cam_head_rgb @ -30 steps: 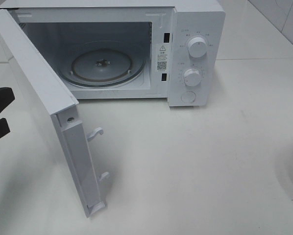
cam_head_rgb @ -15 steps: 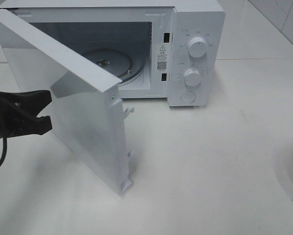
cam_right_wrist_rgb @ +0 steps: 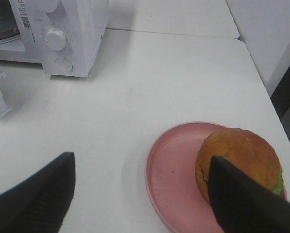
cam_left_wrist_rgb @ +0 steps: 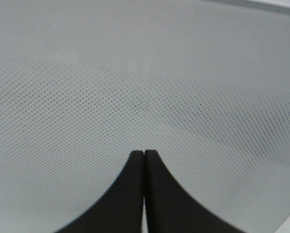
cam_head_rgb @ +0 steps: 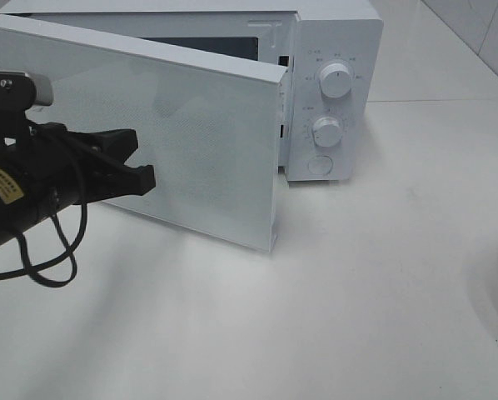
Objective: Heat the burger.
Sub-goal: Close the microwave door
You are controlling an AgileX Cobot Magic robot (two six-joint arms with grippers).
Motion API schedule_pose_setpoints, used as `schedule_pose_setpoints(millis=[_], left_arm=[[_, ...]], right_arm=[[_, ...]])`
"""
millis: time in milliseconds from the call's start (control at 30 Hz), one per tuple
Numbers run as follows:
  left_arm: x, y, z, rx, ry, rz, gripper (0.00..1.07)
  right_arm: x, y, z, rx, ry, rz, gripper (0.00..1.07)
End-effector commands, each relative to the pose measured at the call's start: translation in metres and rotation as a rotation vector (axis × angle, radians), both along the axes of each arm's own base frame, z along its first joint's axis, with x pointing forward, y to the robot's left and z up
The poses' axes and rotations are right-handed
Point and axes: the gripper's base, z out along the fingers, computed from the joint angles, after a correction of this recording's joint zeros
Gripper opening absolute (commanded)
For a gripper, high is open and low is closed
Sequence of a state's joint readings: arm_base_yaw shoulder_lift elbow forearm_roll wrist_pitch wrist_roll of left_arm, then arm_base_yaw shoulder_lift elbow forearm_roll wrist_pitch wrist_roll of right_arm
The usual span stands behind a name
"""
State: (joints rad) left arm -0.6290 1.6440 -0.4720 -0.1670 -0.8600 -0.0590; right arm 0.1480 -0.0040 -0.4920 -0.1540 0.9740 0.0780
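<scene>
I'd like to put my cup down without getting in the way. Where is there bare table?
The widest bare stretch of table lies in front of the microwave, between its nearly shut door and the pink plate with the burger. It is crowded by the door, where the left claw presses.

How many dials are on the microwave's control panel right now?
2. The upper dial sits near the panel's top; the lower dial is directly beneath it. Below them is a round button, which is not a dial. None appear hidden.

Golden-brown domed burger [cam_right_wrist_rgb: 239,162], green lettuce at its edge, upright on pink plate [cam_right_wrist_rgb: 169,179].
</scene>
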Motion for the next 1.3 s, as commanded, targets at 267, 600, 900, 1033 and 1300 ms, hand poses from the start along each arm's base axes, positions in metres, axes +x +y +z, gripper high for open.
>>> schedule_pose_setpoints(millis=[267,600,900,1033,1300], left_arm=[[0.022,-0.029,0.013,0.001,-0.033,0.072,0.0],[0.044,-0.061,0.012,-0.039,-0.02,0.122,0.0],[0.061,-0.078,0.011,-0.015,-0.05,0.13,0.0],[0.073,-0.087,0.011,-0.045,-0.032,0.161,0.0],[0.09,-0.1,0.012,-0.041,-0.063,0.179,0.0]], right_arm=[[-0.003,0.0,0.001,-0.001,-0.04,0.001,0.72],[-0.003,0.0,0.001,-0.001,-0.04,0.001,0.72],[-0.003,0.0,0.001,-0.001,-0.04,0.001,0.72],[-0.003,0.0,0.001,-0.001,-0.04,0.001,0.72],[-0.003,0.0,0.001,-0.001,-0.04,0.001,0.72]])
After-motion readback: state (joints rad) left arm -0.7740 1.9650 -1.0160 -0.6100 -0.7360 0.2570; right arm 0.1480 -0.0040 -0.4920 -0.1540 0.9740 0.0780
